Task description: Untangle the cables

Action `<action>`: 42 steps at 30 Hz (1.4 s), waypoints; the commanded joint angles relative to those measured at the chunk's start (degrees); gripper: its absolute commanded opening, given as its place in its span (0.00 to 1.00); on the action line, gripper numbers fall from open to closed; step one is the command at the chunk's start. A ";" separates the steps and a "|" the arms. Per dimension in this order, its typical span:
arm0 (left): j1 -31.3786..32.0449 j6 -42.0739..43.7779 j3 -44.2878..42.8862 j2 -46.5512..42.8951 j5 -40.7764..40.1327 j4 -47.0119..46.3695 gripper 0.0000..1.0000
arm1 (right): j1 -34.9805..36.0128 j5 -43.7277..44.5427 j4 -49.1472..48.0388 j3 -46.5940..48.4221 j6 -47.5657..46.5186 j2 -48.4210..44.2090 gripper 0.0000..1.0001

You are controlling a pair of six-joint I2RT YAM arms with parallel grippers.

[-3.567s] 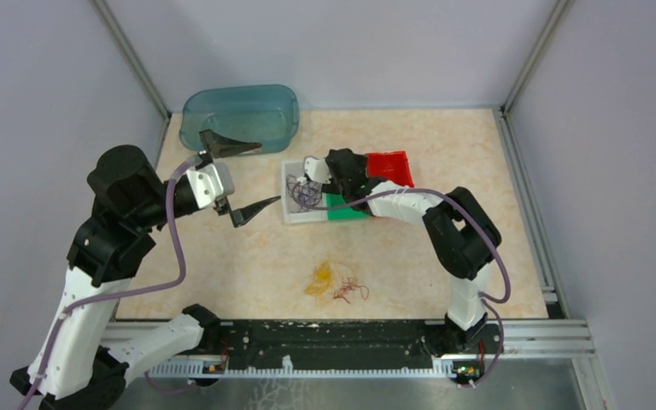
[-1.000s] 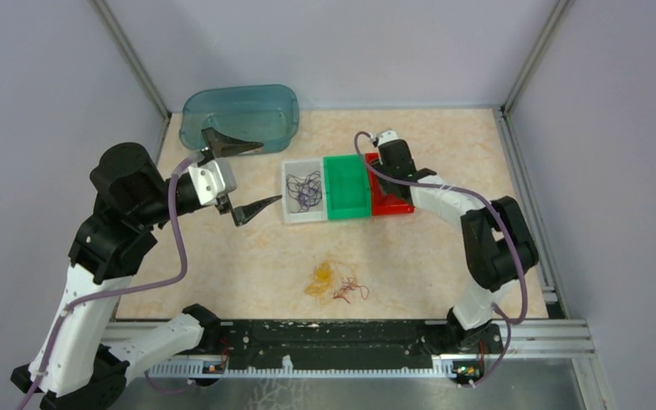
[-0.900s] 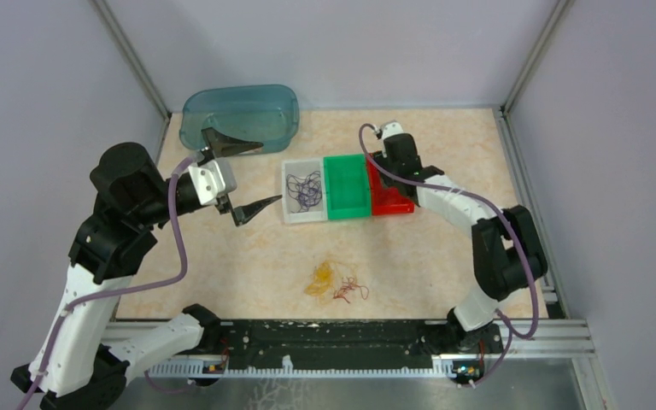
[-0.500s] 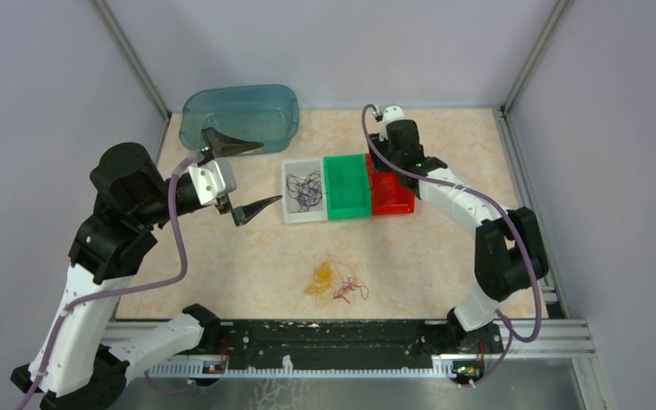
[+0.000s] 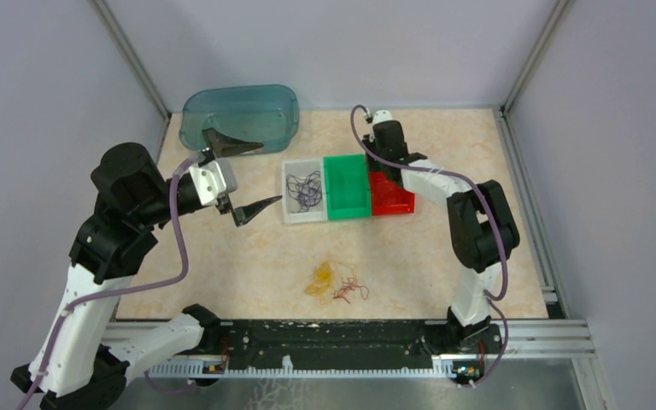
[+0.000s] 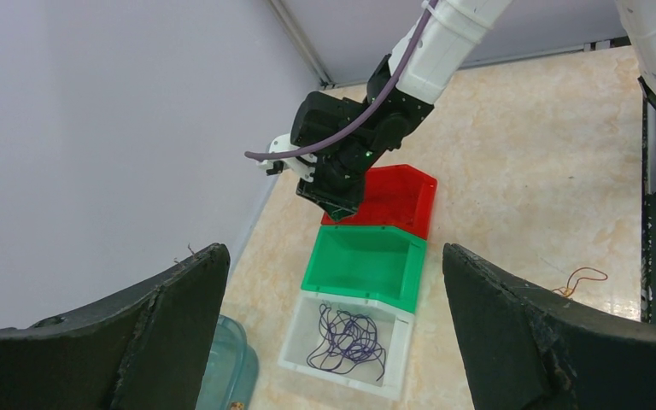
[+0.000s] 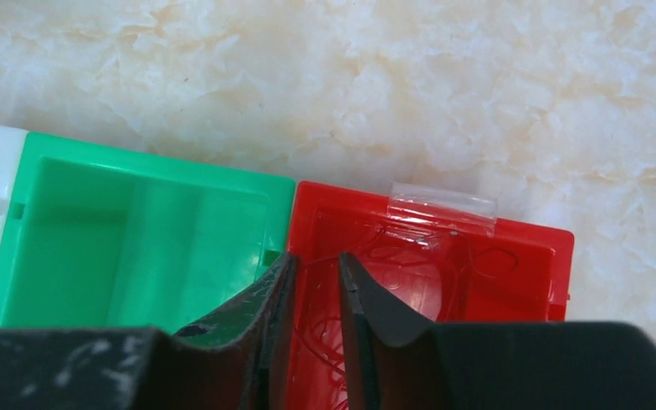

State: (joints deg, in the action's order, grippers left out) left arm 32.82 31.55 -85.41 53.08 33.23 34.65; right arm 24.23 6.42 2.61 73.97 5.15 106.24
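My right pincer (image 7: 313,278) is hovering over the red bin (image 7: 512,273).
Its jaws are standing nearly closed, holding nothing; red cables (image 7: 393,260) are lying just beneath them.

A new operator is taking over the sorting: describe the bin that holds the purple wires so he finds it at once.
Find the row of three small open plastic bins side by side in the middle of the beige marbled table. The white translucent bin is the left end of that row, nearest the left gripper with its open fingers. Unlike the empty green bin touching it, it holds a loose tangle of thin dark purple wires.
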 commanded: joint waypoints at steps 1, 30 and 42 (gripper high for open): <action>0.08 0.21 0.63 -0.32 0.08 -1.07 1.00 | -1.04 2.46 -3.20 0.03 1.90 -1.04 0.20; 0.06 0.22 3.70 -1.13 -0.52 -1.00 1.00 | -3.66 4.83 -1.21 -3.72 3.33 -10.90 0.25; 0.05 0.48 9.29 -0.76 -1.06 -0.12 1.00 | 3.45 10.00 8.59 -12.60 4.46 -30.97 0.96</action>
State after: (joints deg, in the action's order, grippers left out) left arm 32.82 32.18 -76.90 52.10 32.40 34.74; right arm 24.03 13.23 7.99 66.50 8.88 81.69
